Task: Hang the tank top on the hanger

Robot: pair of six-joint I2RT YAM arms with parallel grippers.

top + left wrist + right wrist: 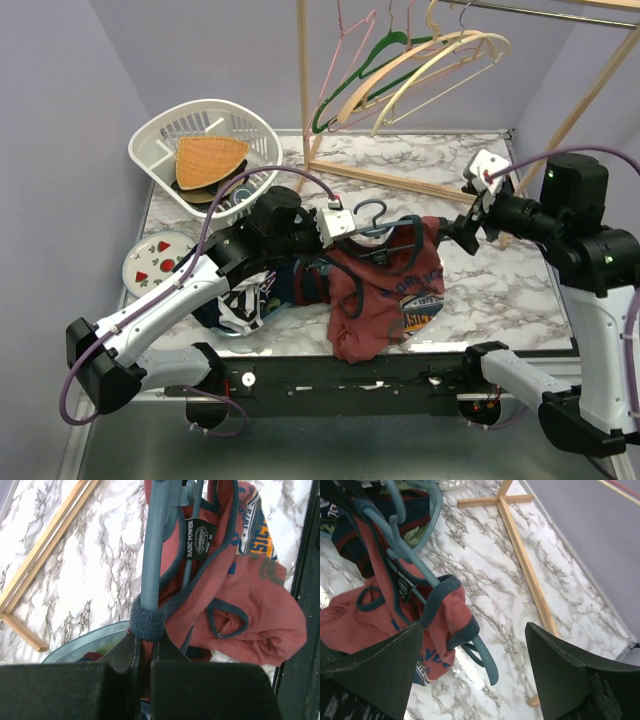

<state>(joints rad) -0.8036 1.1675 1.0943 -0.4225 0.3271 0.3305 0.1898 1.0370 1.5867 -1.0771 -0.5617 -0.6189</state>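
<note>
The maroon tank top [385, 290] with navy trim lies bunched at the table's front middle, draped on the slate-blue hanger [372, 212]. My left gripper [335, 222] is at its left shoulder. In the left wrist view it [144, 655] is shut on the strap's maroon fabric where the navy trim [146, 622] wraps the hanger arm [152, 545]. My right gripper [465, 225] hovers just right of the shirt, open wide. In the right wrist view it [475, 670] is empty; the hanger's other arm end [487, 660] pokes out of the strap [445, 615] between its fingers.
A black-and-white striped garment [240, 300] lies under my left arm. A white basket [165, 140] and a strawberry plate [158, 262] are at the left. A wooden rack's base bar [400, 180] crosses the back, with cream [430, 60] and green [385, 45] hangers above.
</note>
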